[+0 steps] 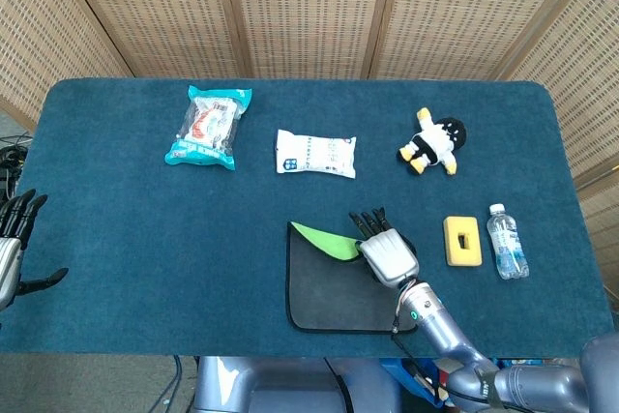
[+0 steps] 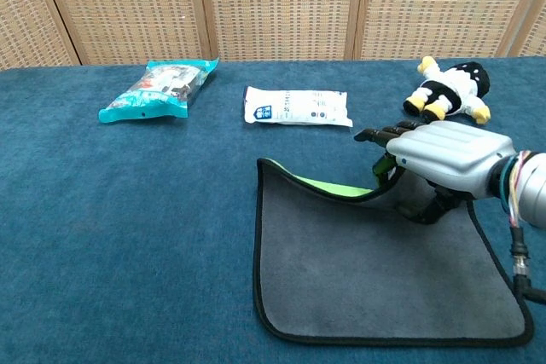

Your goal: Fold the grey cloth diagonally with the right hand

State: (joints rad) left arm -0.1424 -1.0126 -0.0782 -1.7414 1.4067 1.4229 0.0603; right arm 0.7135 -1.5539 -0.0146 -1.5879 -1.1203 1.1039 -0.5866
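Note:
The grey cloth (image 1: pixel 329 287) (image 2: pixel 358 270) lies flat near the table's front edge, black-trimmed, with a bright green underside (image 1: pixel 327 239) (image 2: pixel 328 186) showing where its far right corner is lifted. My right hand (image 1: pixel 387 250) (image 2: pixel 439 155) grips that far right corner and holds it raised above the cloth, folded back toward the front left. My left hand (image 1: pixel 12 239) hangs at the table's left edge with fingers spread, holding nothing.
A teal snack bag (image 1: pixel 208 126), a white packet (image 1: pixel 315 154) and a panda plush (image 1: pixel 433 142) lie along the back. A yellow block (image 1: pixel 462 241) and a small water bottle (image 1: pixel 506 242) sit right of the cloth.

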